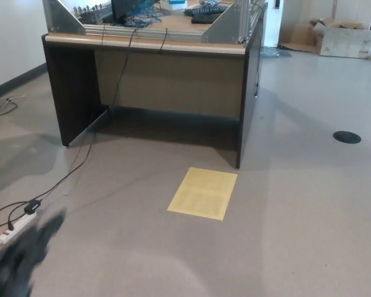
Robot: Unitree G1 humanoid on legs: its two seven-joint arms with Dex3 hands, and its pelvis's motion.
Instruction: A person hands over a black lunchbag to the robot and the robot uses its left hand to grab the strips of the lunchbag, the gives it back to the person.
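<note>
Black lunchbag: not in view; neither it nor the person appears anywhere, so its whereabouts cannot be told. Handling, judged from the task wording alone: likely a soft fabric bag, light, yielding at the walls, not fragile. Best hold would be the carrying strips at the top, hooked by thumb and fingers so the body hangs free below; squeezing the soft sides would give a poor hold.

Left hand [17, 258]: a dark, heavily blurred shape at the lower left corner, low over the floor. Whether its fingers are spread or curled cannot be told; nothing recognisable as a strap or bag shows in it.

Right hand: not in view.

Power strip [13, 226]: white, on the floor just beside the blurred hand, with a black cable [80, 162] running from it toward the desk.

Yellow sheet [203, 192]: flat on the grey floor, mid-frame, near the desk's right front corner.

Desk [167, 80]: dark side panels, tan front panel, metal framing and cabling on top.

Floor disc [347, 137]: round, black, well apart to the right.

Cardboard box [344, 36]: far right background.

Status, as judged: with no bag and no person in sight, the exchange appears either finished or not begun.
</note>
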